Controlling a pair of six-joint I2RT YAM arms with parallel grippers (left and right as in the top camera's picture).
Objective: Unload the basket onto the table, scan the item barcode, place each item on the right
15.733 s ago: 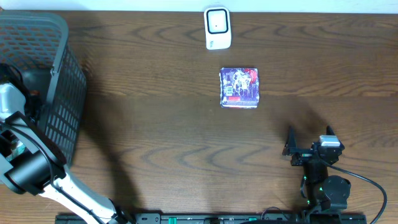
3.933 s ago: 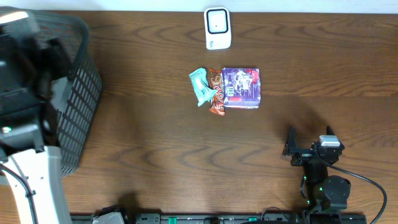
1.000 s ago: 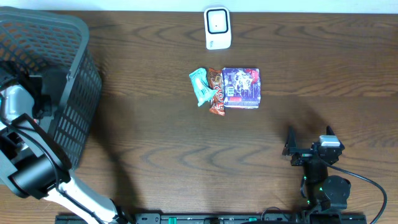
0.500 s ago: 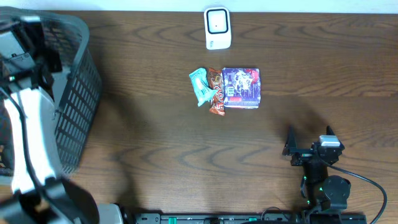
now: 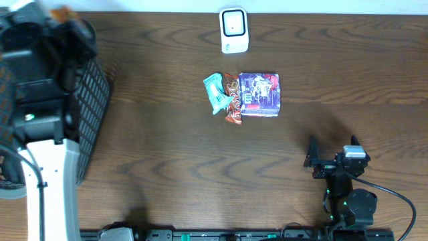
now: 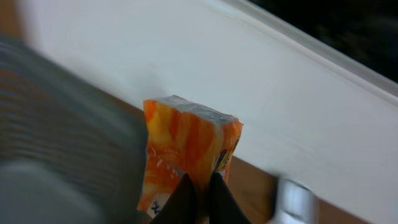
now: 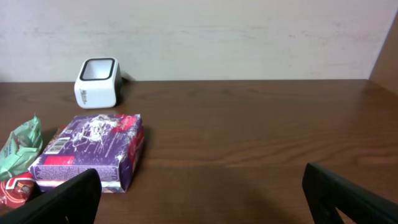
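Packet [image 6: 186, 149], orange, between pinched tips of left tool [image 6: 200, 191]

My left hand [image 6: 199, 190], down inside the basket [image 5: 93, 100] a second ago, is now raised above its rim. It has brought an orange packet [image 6: 186, 146] up into view, pinched between its fingers. Since the earliest picture, a green packet [image 5: 215, 92] and a red packet [image 5: 231, 102] have come to lie on the worktop [image 5: 200, 167], just beside the box [image 5: 259, 94]. The basket's right wall now sits further right.
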